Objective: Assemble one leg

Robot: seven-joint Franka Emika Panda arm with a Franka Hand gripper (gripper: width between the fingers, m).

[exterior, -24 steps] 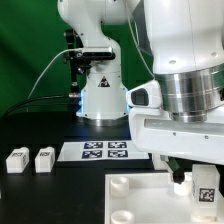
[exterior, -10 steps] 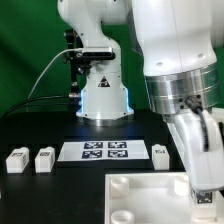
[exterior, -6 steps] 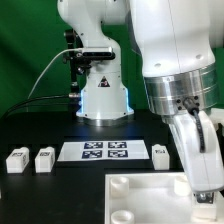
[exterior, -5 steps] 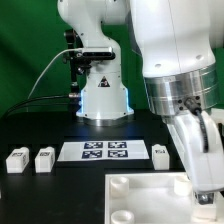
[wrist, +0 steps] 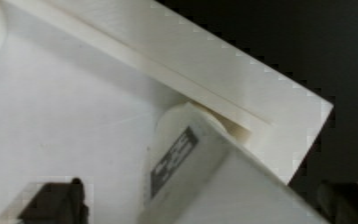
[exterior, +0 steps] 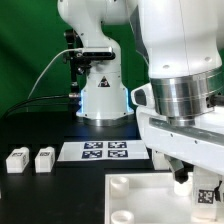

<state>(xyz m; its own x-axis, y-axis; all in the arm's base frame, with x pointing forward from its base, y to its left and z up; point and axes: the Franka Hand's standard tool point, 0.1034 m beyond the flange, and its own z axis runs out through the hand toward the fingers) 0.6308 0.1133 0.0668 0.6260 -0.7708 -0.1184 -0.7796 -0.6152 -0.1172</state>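
A white leg [exterior: 206, 196] with a black-and-white tag stands at the near right corner of the large white panel [exterior: 135, 198], low at the exterior view's right. My gripper [exterior: 194, 186] hangs over it, largely hidden by the wrist. In the wrist view the leg [wrist: 190, 160] sits between the two dark fingertips [wrist: 51, 200] at a corner of the panel [wrist: 69, 110]. The fingertips stand wide, with a gap between one of them and the leg. My gripper [wrist: 197, 202] looks open around the leg.
Two more white legs [exterior: 17, 160] [exterior: 44, 158] lie at the exterior view's left on the black table. The marker board [exterior: 95, 151] lies behind the panel. The robot's base [exterior: 100, 95] stands at the back. My arm fills the exterior view's right.
My wrist has turned back about its axis over the leg. The arm now partly hides the loose leg that showed beside the marker board. The two legs at the left have not moved.
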